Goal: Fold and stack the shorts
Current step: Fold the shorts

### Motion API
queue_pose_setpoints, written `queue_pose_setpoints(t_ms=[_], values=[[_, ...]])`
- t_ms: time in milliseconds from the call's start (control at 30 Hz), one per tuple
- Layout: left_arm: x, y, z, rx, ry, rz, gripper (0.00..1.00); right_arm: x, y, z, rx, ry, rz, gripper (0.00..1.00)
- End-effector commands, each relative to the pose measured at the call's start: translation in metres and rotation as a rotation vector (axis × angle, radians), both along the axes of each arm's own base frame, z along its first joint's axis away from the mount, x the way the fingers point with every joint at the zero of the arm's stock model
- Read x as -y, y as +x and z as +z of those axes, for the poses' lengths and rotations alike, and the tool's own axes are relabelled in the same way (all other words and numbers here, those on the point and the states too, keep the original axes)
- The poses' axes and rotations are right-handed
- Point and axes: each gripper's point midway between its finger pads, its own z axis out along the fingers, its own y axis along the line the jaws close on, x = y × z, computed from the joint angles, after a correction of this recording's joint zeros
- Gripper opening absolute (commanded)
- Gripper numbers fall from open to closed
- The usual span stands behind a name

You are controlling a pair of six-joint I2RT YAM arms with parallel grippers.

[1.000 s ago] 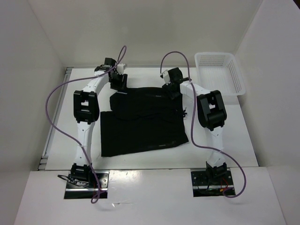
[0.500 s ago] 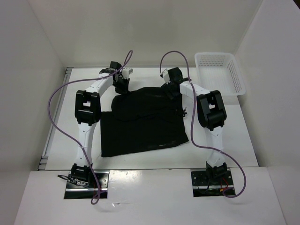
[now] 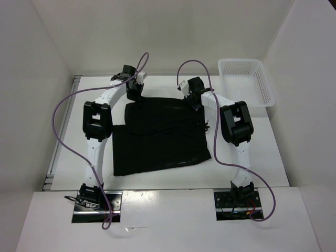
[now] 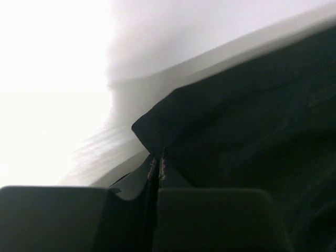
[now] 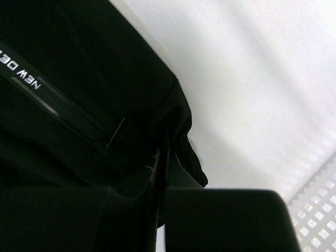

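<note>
The black shorts [image 3: 160, 136] lie spread on the white table between the two arms, the two legs side by side. My left gripper [image 3: 133, 96] is shut on the far left corner of the shorts [image 4: 173, 123]; its jaws [image 4: 156, 164] pinch the cloth edge. My right gripper [image 3: 195, 103] is shut on the far right corner of the shorts [image 5: 105, 94], with the jaws [image 5: 163, 157] closed over a bunched fold. White lettering shows on the side of one leg.
A white mesh basket [image 3: 247, 81] stands at the back right, its wall [image 5: 315, 220] close to the right gripper. White enclosure walls ring the table. Purple cables arch over both arms.
Both grippers have closed on the far corners of the shorts. The left gripper stayed at the left corner and the far edge now lies straighter and flatter.
</note>
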Motion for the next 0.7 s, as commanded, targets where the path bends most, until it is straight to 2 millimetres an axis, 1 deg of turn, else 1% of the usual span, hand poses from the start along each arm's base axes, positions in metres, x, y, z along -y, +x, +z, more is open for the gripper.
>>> queue_pose_setpoints(t_ms=[0, 33, 67, 100, 133, 167, 200, 233, 267, 300, 333, 367, 400, 433, 467, 500, 533, 567, 600, 633, 667], values=[[-0.013, 0.040, 0.084, 0.243, 0.030, 0.057, 0.00, 0.015, 0.002, 0.001, 0.022, -0.043, -0.067, 0.00], [-0.021, 0.047, 0.099, 0.284, 0.035, 0.077, 0.00, 0.015, 0.017, 0.027, 0.099, -0.031, -0.094, 0.00], [-0.022, 0.056, 0.122, 0.342, 0.035, 0.088, 0.00, 0.020, 0.027, 0.046, 0.164, -0.044, -0.143, 0.00], [-0.030, 0.062, 0.144, 0.390, 0.037, 0.111, 0.00, 0.020, 0.037, 0.066, 0.227, -0.026, -0.166, 0.00], [-0.030, 0.066, 0.160, 0.428, 0.030, 0.113, 0.00, 0.019, 0.045, 0.090, 0.279, -0.001, -0.190, 0.00], [-0.036, 0.068, 0.179, 0.463, 0.025, 0.125, 0.00, 0.018, 0.048, 0.118, 0.329, 0.022, -0.193, 0.00], [-0.036, 0.067, 0.208, 0.512, 0.016, 0.127, 0.00, 0.017, 0.049, 0.133, 0.357, 0.043, -0.203, 0.00], [-0.043, 0.067, 0.215, 0.520, 0.017, 0.138, 0.00, 0.017, 0.048, 0.146, 0.378, 0.052, -0.204, 0.00], [-0.044, 0.058, 0.232, 0.532, 0.015, 0.139, 0.00, 0.017, 0.045, 0.168, 0.413, 0.075, -0.199, 0.00], [-0.045, 0.053, 0.240, 0.535, 0.014, 0.139, 0.00, 0.016, 0.042, 0.179, 0.424, 0.087, -0.193, 0.00], [-0.046, 0.046, 0.227, 0.492, 0.022, 0.137, 0.00, 0.018, 0.033, 0.174, 0.400, 0.076, -0.179, 0.00], [-0.047, 0.034, 0.236, 0.495, 0.022, 0.137, 0.00, 0.018, 0.029, 0.178, 0.402, 0.068, -0.158, 0.00], [-0.048, 0.025, 0.228, 0.465, 0.027, 0.136, 0.00, 0.014, 0.018, 0.190, 0.406, 0.077, -0.126, 0.00], [-0.049, 0.016, 0.218, 0.435, 0.033, 0.134, 0.00, 0.017, 0.009, 0.181, 0.383, 0.061, -0.119, 0.00], [-0.051, -0.003, 0.196, 0.381, 0.043, 0.131, 0.00, 0.005, -0.003, 0.177, 0.357, 0.044, -0.063, 0.00], [-0.053, -0.013, 0.183, 0.349, 0.049, 0.130, 0.00, -0.001, -0.019, 0.171, 0.328, 0.036, -0.015, 0.00], [-0.054, -0.023, 0.171, 0.312, 0.056, 0.128, 0.00, -0.006, -0.029, 0.166, 0.309, 0.014, 0.022, 0.00], [-0.053, -0.036, 0.172, 0.307, 0.067, 0.128, 0.00, -0.014, -0.042, 0.158, 0.273, -0.007, 0.077, 0.00], [-0.056, -0.054, 0.143, 0.230, 0.082, 0.124, 0.00, -0.033, -0.056, 0.153, 0.264, -0.038, 0.163, 0.00], [-0.054, -0.068, 0.143, 0.218, 0.091, 0.118, 0.00, -0.035, -0.073, 0.141, 0.236, -0.065, 0.194, 0.00], [-0.055, -0.078, 0.137, 0.197, 0.095, 0.116, 0.00, -0.039, -0.084, 0.135, 0.217, -0.079, 0.224, 0.00]])
